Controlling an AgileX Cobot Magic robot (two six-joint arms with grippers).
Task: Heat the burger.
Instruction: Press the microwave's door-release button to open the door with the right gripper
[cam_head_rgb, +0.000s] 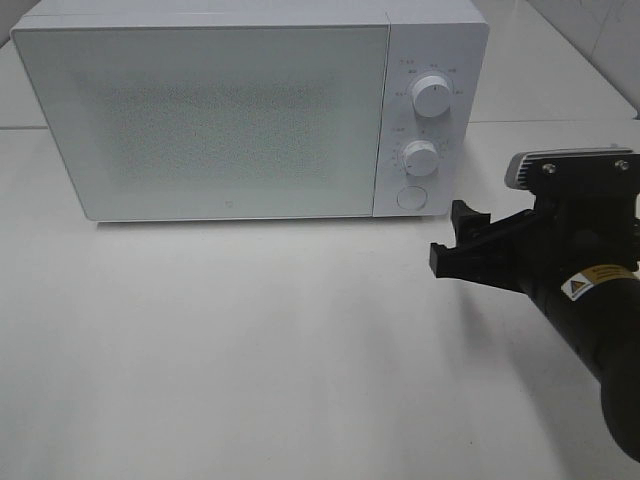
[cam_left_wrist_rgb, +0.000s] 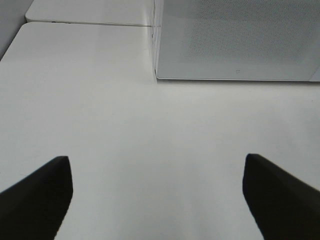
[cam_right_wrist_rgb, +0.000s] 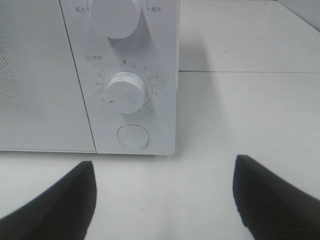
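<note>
Frosted door (cam_head_rgb: 200, 110) hid the inside; dial print (cam_head_rgb: 408, 66) was too small to read from above; fingers (cam_right_wrist_rgb: 60, 205) of my right gripper (cam_right_wrist_rgb: 162, 167) ran off the edge.

Bright, even light is shed from overhead, and the white table (cam_head_rgb: 250, 350) is nearly washed out. A soft, thin shadow is thrown from the microwave (cam_head_rgb: 200, 110) toward 6 o'clock. In both wrist views the dark fingers (cam_left_wrist_rgb: 35, 200) are rendered soft-edged and out of focus.

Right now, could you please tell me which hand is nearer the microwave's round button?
Right. The right hand faces the button closely; the left hand faces the door's far corner.
</note>
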